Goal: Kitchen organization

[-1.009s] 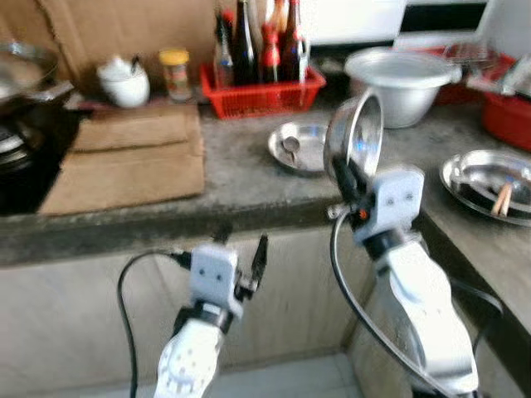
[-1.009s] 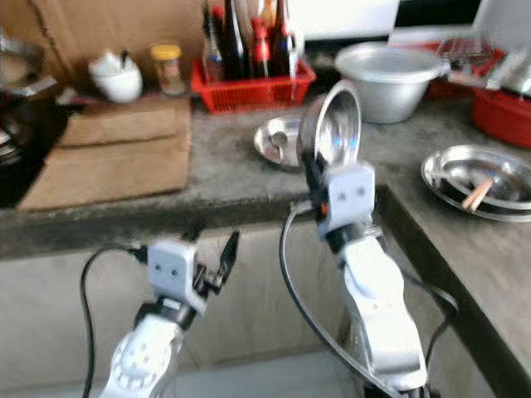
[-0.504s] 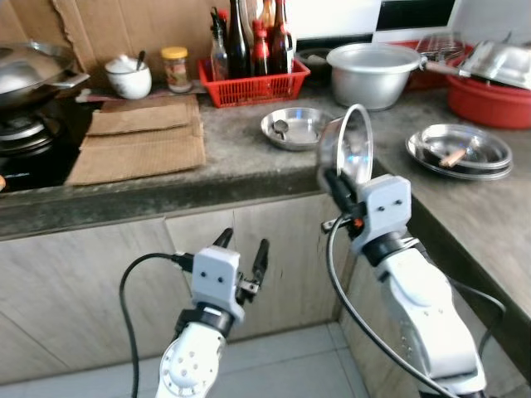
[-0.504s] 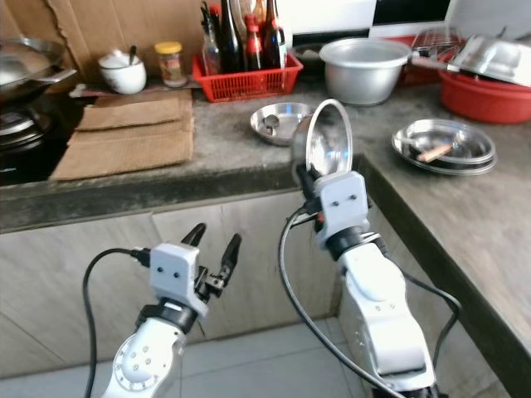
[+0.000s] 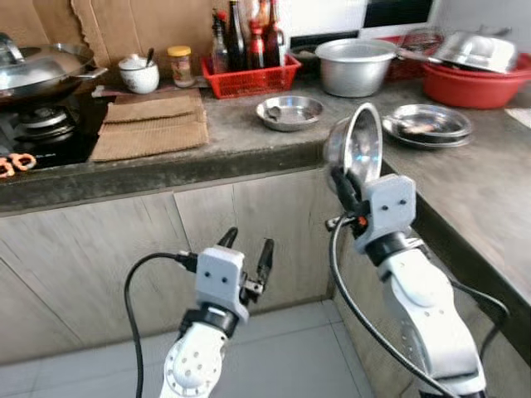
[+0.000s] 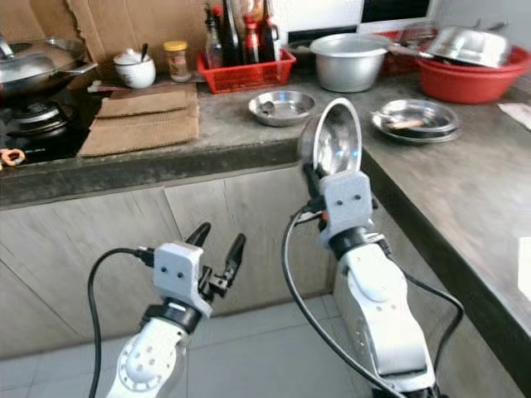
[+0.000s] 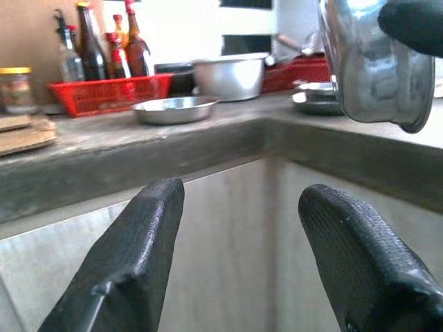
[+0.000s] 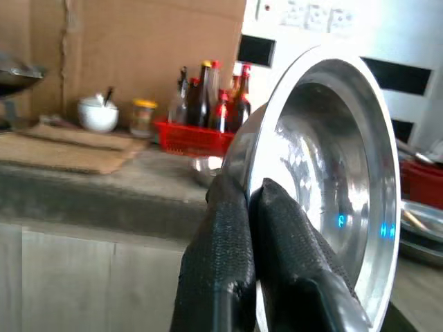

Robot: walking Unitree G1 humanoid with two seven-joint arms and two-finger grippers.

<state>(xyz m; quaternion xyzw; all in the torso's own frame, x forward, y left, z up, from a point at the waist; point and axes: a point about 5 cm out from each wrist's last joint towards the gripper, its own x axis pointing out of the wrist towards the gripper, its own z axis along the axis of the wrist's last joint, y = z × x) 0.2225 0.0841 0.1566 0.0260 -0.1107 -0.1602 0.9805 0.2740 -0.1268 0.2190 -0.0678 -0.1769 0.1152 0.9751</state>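
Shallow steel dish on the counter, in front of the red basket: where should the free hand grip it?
Probably the near rim of the shallow steel dish, coming over the counter edge. It sits flat and low, so only its thin raised lip offers a pinch. The left hand is open.

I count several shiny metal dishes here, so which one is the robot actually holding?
The round steel bowl standing on edge, pinched at its rim by the right gripper. The shallow steel dish, big pot and stacked plates rest on the counter.
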